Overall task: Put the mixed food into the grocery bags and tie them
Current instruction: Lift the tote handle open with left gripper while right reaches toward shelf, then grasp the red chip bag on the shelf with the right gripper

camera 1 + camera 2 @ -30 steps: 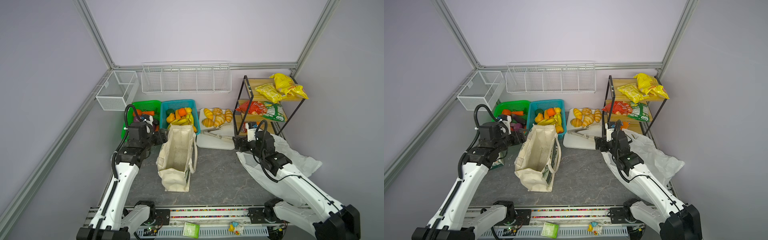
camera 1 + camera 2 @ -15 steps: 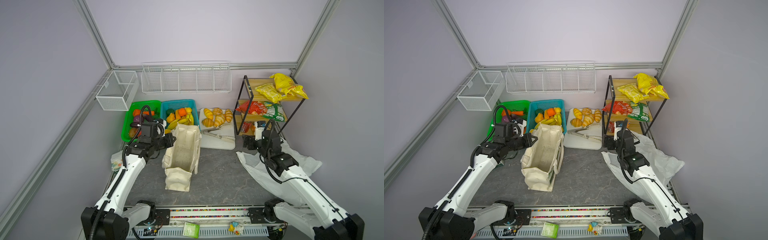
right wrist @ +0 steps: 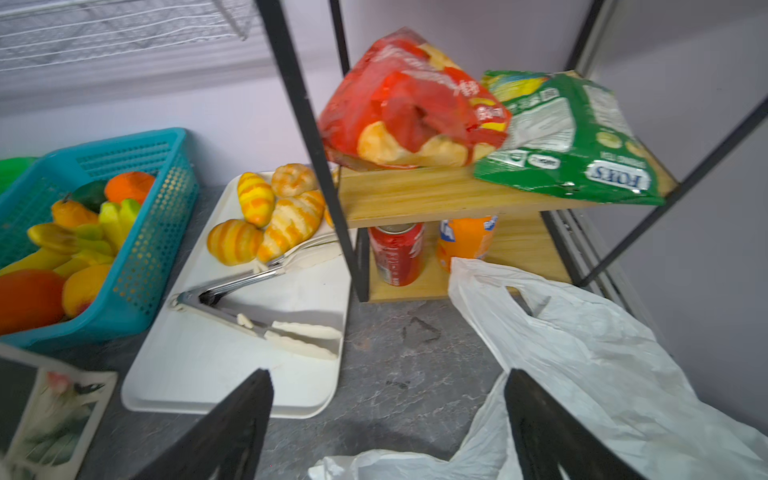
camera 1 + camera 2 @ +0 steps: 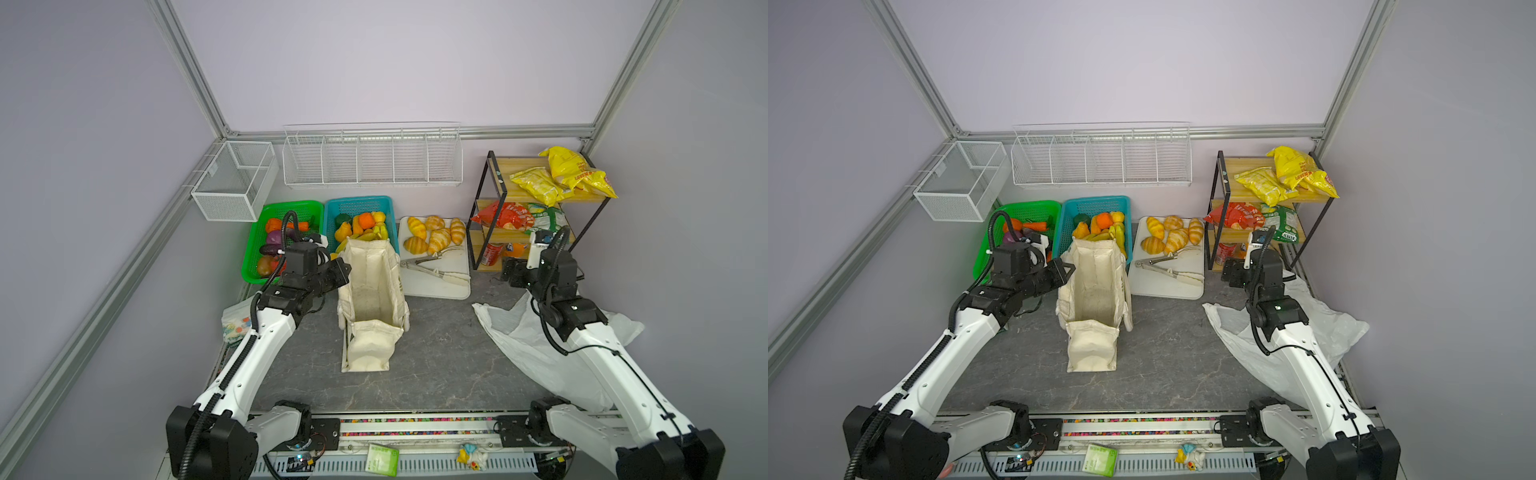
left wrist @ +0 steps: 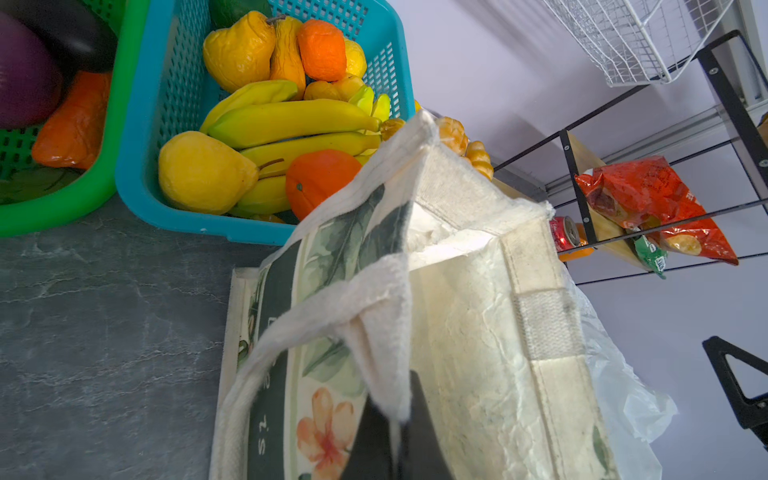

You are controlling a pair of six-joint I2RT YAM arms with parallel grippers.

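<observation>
Tabletop (image 4: 436, 353); left fingers (image 5: 428, 440) pinch tote (image 5: 478, 332) rim; right fingers (image 3: 232, 419) apart near plastic bag (image 3: 582, 353)

Golden croissants (image 4: 434, 239) and metal tongs (image 4: 436, 272) on white tray (image 4: 415, 287)

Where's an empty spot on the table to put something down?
The widest bare patch of grey tabletop lies between the canvas tote and the plastic bag, in front of the white tray. The back is crowded: green basket, blue basket, tray and shelf stand side by side.
</observation>
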